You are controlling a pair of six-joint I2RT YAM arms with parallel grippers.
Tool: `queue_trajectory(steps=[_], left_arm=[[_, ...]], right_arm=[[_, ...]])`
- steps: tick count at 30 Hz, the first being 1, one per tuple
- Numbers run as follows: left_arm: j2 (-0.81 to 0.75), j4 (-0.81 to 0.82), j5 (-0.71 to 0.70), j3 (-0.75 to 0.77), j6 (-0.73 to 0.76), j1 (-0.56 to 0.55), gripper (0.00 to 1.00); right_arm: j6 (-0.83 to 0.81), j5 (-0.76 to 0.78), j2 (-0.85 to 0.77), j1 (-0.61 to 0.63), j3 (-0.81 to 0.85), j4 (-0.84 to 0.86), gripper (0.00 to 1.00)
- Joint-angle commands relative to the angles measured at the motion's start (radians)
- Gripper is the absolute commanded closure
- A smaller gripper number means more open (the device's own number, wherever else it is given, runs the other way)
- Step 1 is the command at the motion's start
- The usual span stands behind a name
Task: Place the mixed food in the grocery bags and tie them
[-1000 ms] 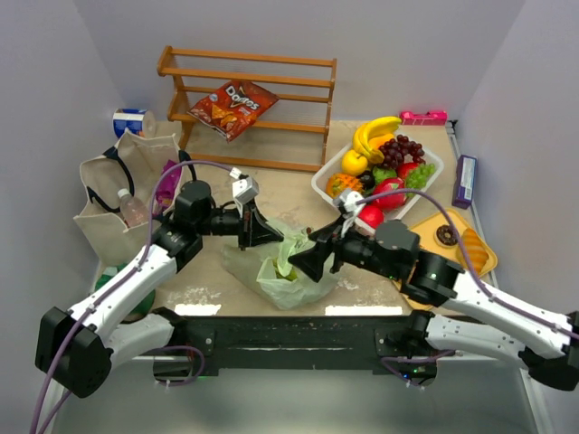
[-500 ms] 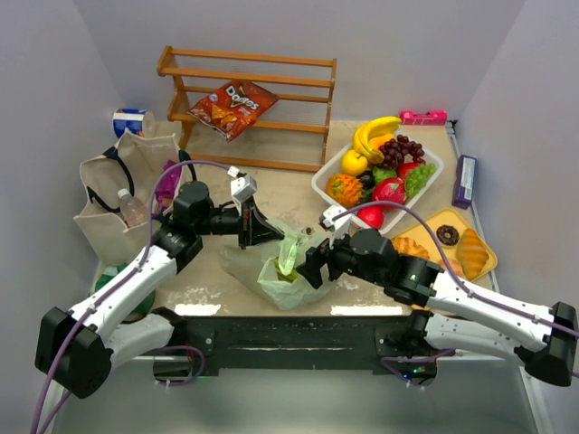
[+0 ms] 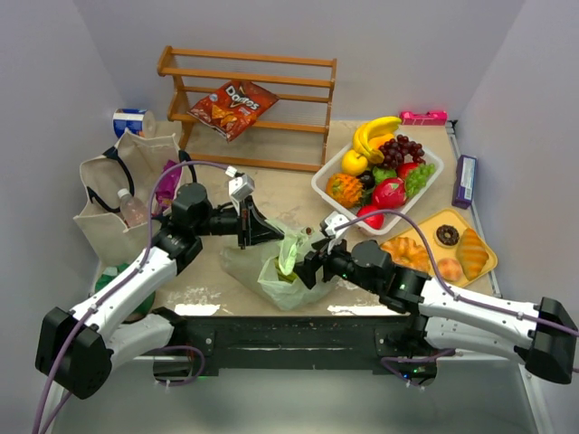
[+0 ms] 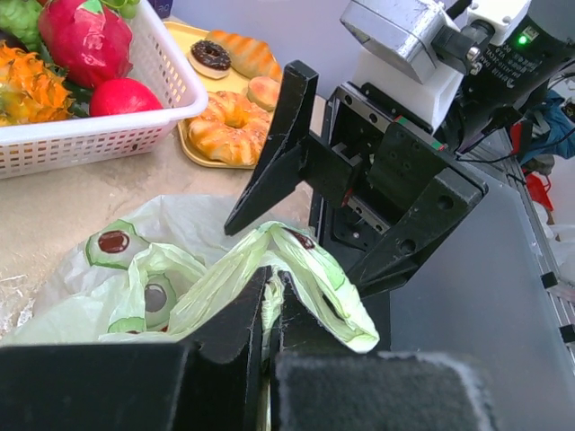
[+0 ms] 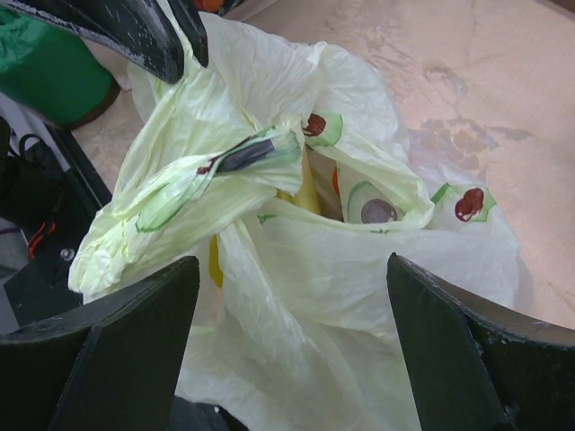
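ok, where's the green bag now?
Top view, near-centre by the front edge: the green bag lies between both arms, left jaws shut on its handle, right jaws open at its right side, tote to its left.

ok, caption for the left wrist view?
Left gripper shut on a handle of the green bag; right gripper open facing it, white fruit basket behind.

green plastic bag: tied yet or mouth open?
Open, untied. In the right wrist view the green bag gapes, yellow and orange contents visible inside. The left pincer pinches one loop handle; no knot shows.
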Motion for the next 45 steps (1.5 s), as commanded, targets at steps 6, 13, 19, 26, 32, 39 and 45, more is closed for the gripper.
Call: queue_trajectory(steps=[6,13,19,26,32,39,45], left_arm=[[-0.016,0.096,0.028,-0.006,-0.049,0.005,1.00],[-0.017,0.092,0.032,-0.008,-0.039,0.007,1.00],[-0.017,0.129,0.042,-0.008,-0.029,0.004,1.00],[-0.005,0.040,0.006,0.043,0.132,-0.010,1.00],[0.021,0.040,0.011,0.072,0.168,-0.024,1.00],[0.000,0.053,0.028,0.048,0.185,-0.027,1.00],[-0.007,0.055,0.043,0.040,0.195,-0.035,1.00]], right_arm=[[-0.037,0.120,0.146,0.040,-0.031,0.309,0.14],[0.007,0.300,0.064,0.040,-0.070,0.263,0.52],[0.058,0.379,-0.040,0.040,-0.041,0.058,0.99],[0.085,0.331,-0.149,0.038,-0.012,-0.138,0.92],[0.035,0.133,-0.150,0.038,0.060,-0.243,0.51],[0.038,0.048,-0.238,0.020,0.194,-0.283,0.04],[0.050,-0.024,-0.079,-0.023,0.335,-0.280,0.01]])
